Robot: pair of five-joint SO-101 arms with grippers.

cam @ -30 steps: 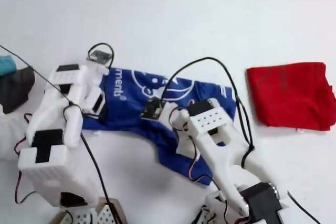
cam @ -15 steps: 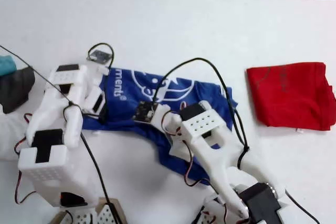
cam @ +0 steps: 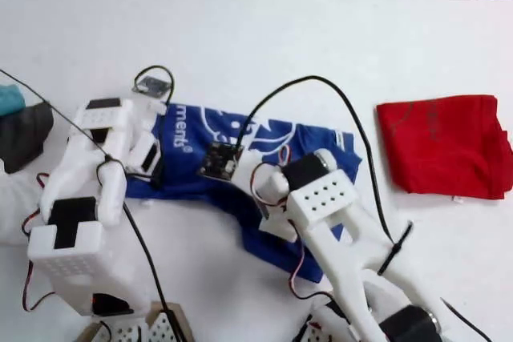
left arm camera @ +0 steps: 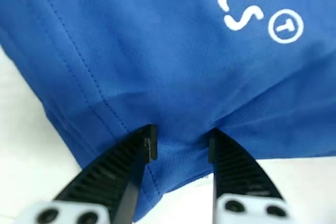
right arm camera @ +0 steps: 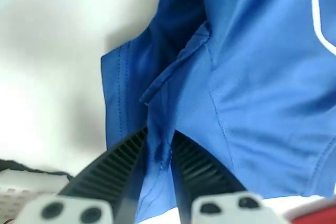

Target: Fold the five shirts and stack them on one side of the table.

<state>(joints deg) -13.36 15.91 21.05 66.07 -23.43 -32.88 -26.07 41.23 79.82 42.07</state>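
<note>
— How many shirts can you count from there?

— I count one blue shirt (cam: 313, 140), spread out and rumpled in the middle of the white table (cam: 256, 30), and one red shirt (cam: 445, 146) folded flat, well apart toward the right edge. At the left edge I also see a dark grey cloth (cam: 22, 135) with a bit of teal cloth (cam: 8, 100) beside it. I can't tell whether those are shirts.

— And your two grippers?

— My left gripper (left arm camera: 181, 145) sits at the blue shirt's left hem. Its jaws are apart, the tips press on the cloth, and a pucker of fabric is between them. My right gripper (right arm camera: 159, 145) is at the shirt's lower right part, its jaws nearly together and pinching a fold of the blue fabric.
</note>
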